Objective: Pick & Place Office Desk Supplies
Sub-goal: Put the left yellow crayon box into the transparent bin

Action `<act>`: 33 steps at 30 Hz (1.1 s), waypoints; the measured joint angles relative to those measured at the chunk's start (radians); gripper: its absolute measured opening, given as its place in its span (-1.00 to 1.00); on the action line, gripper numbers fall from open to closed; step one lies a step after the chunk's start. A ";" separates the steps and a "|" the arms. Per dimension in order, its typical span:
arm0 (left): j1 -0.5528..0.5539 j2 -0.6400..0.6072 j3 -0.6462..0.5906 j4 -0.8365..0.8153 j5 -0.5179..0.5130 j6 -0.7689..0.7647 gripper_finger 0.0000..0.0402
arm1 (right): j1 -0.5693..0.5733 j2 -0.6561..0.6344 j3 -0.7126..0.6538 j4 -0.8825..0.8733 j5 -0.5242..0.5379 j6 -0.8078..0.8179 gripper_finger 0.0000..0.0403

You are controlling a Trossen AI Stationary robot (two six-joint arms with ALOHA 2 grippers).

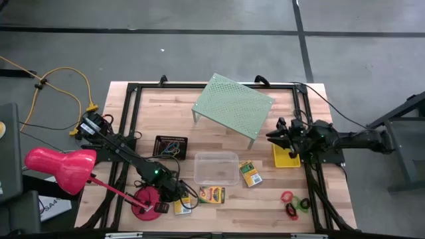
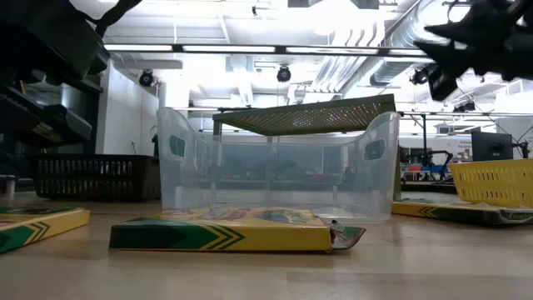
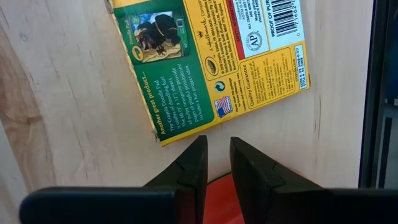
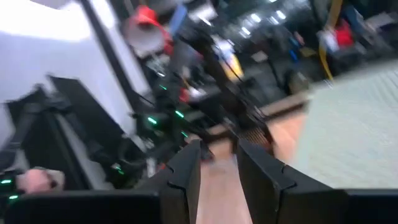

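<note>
Landmark = clear tub (image 1: 216,168), sitting mid-table.

L gripper (image 3: 217,163) is hovering low at the table's front, left of the tub, right by the pink-red lamp's base (image 1: 146,201). Fingers are standing slightly apart w/ a narrow gap, nothing between them; a green-and-yellow card box (image 3: 214,62) is lying flat just ahead of the tips, not touching.

R gripper (image 4: 217,163) is hanging in the air right of the tub, over the yellow basket (image 1: 286,158); fingers are standing a bit apart, holding nothing.

Other boxes: one touching the tub's front edge (image 1: 212,194), one just right of it (image 1: 250,174). Black mesh tray (image 1: 170,146) is sitting left-rear of the tub. Little rings (image 1: 294,203) are lying front-right, well apart from it.
</note>
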 joint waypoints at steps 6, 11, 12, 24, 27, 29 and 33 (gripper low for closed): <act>0.000 0.000 0.000 0.000 0.000 -0.005 -0.68 | 0.141 0.153 0.069 0.076 0.080 -0.087 -0.54; 0.000 0.000 0.000 0.002 0.000 -0.007 -0.68 | 0.261 0.378 0.198 0.078 0.180 -0.163 -0.54; 0.000 0.000 0.000 0.002 0.000 -0.007 -0.68 | 0.283 0.429 0.228 0.094 0.183 -0.183 -0.54; 0.000 0.000 0.000 0.008 -0.002 -0.007 -0.68 | 0.449 0.937 0.611 0.114 0.187 -0.364 -0.54; 0.000 0.000 0.000 0.008 -0.002 -0.007 -0.68 | 0.473 1.024 0.683 0.108 0.186 -0.387 -0.54; 0.000 0.000 0.000 0.008 -0.003 -0.007 -0.68 | 0.485 1.071 0.721 0.106 0.185 -0.393 -0.54; 0.000 0.000 0.000 0.008 -0.003 -0.007 -0.68 | 0.502 1.152 0.784 0.104 0.186 -0.393 -0.54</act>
